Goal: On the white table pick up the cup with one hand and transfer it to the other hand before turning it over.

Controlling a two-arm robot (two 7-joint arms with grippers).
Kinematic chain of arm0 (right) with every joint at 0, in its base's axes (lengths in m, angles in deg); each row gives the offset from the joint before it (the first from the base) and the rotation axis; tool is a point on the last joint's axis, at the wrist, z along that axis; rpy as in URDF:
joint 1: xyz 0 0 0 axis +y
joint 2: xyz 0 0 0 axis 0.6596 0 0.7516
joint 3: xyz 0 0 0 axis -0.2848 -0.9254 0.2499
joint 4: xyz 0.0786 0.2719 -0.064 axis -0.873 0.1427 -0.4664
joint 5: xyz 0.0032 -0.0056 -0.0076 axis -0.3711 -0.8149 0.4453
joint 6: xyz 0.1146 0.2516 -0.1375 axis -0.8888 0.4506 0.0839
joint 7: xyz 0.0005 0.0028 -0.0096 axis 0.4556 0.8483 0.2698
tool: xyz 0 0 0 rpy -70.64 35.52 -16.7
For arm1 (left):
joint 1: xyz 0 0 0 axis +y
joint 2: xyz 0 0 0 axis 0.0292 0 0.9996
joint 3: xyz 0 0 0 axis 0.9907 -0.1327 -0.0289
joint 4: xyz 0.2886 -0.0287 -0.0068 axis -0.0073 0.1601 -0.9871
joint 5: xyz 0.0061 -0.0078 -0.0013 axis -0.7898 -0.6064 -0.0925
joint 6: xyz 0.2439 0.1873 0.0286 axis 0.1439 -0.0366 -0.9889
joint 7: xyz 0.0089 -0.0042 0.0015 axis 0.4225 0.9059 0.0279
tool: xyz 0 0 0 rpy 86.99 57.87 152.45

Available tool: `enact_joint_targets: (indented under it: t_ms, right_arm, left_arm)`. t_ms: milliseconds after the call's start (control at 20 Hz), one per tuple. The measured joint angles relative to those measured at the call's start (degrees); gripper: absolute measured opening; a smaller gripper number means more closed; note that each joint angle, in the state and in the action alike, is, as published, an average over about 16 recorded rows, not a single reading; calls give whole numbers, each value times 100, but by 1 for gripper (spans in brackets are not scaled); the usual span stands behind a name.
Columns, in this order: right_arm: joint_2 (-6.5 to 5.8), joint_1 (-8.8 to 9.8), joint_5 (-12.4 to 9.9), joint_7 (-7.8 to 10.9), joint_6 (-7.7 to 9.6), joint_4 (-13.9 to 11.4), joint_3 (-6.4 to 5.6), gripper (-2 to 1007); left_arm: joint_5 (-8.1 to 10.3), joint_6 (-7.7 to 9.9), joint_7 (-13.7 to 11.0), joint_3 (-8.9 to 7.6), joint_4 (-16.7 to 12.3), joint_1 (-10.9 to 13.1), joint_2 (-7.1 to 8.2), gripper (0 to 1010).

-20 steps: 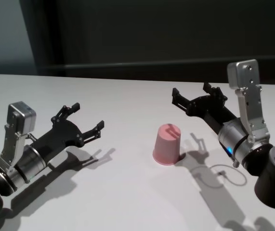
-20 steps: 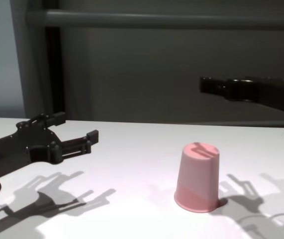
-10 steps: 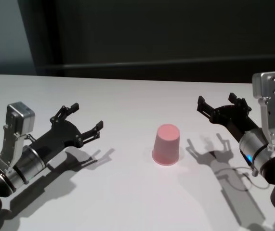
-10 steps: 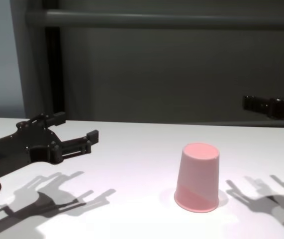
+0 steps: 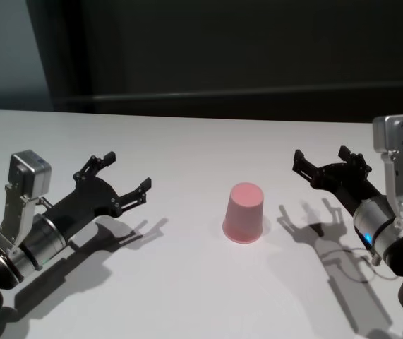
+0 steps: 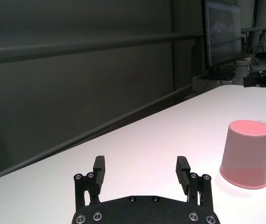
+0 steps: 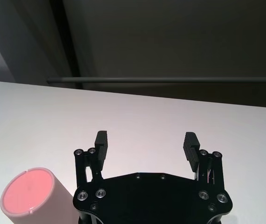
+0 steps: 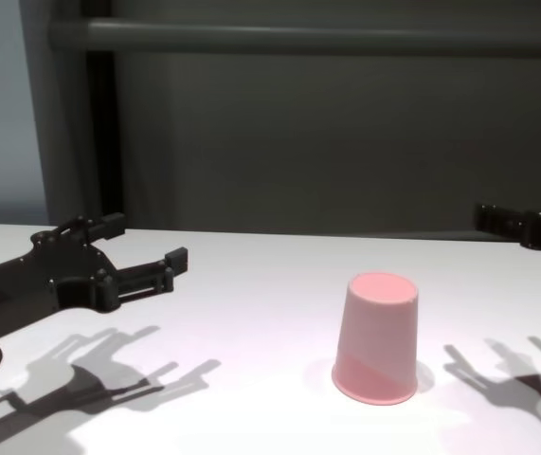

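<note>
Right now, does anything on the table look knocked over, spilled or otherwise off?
Nothing is spilled or damaged. The pink cup stands mouth down on the white table, base up. The left gripper and right gripper are open, either side of it, not touching it.

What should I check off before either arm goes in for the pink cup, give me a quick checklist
1. Cup standing on the white table, wide rim down, closed base up: ok.
2. Cup free, nothing touching it: ok.
3. Right pincer open and holding nothing, off to the cup's right: ok.
4. Left pincer open and holding nothing, off to the cup's left: ok.
5. Table between each pincer and the cup free of objects: ok.
6. Either pincer lined up on the cup for a grasp: not ok, both stand well apart from it.
</note>
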Motion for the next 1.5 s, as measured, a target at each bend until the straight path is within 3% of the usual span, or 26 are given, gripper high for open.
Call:
enact_joint_targets:
  t_ms: [1500]
  right_arm:
    - [-7,-44,-8,0,29,-16,48,1000]
  left_arm:
    - [0,0,0,0,0,0,0,1003]
